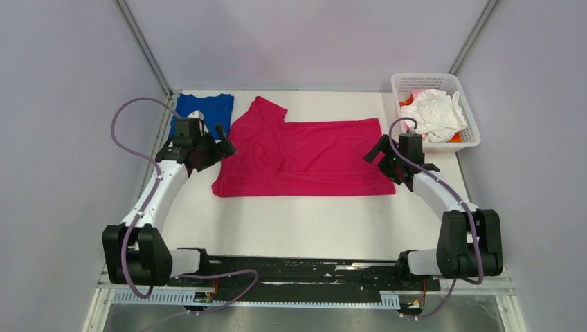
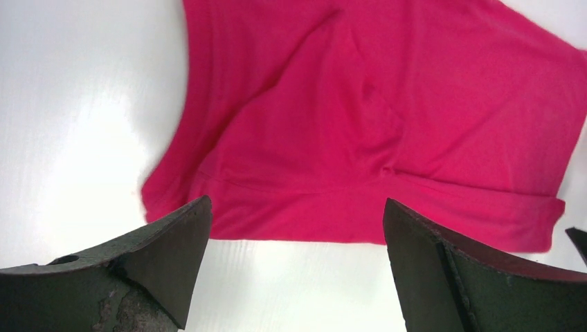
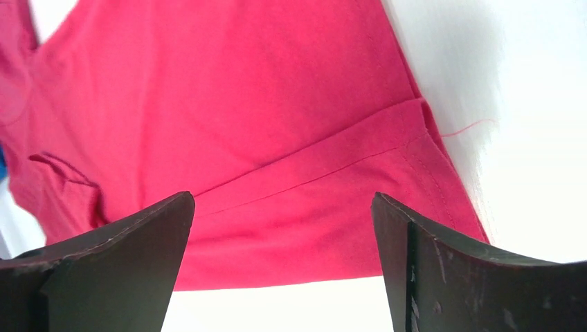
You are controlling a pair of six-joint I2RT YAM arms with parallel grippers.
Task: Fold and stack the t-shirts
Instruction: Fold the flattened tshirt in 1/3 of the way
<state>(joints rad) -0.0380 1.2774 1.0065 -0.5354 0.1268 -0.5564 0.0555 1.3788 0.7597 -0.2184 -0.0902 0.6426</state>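
Left end effector (image 1: 223, 140) and right end effector (image 1: 377, 151) gape wide, empty; the soft magenta-pink cloth t-shirt (image 1: 304, 155) lies flat just ahead, between them; pinching only one layer could skew the fold.

Your left gripper (image 1: 223, 140) and right gripper (image 1: 381, 158) hang empty with jaws spread wide, tips pointed toward each other. Your left arm (image 1: 156, 197) and right arm (image 1: 443, 194) stretch forward, elbows bowed outward.

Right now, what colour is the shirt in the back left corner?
The folded t-shirt is royal blue, seen best from the top camera.
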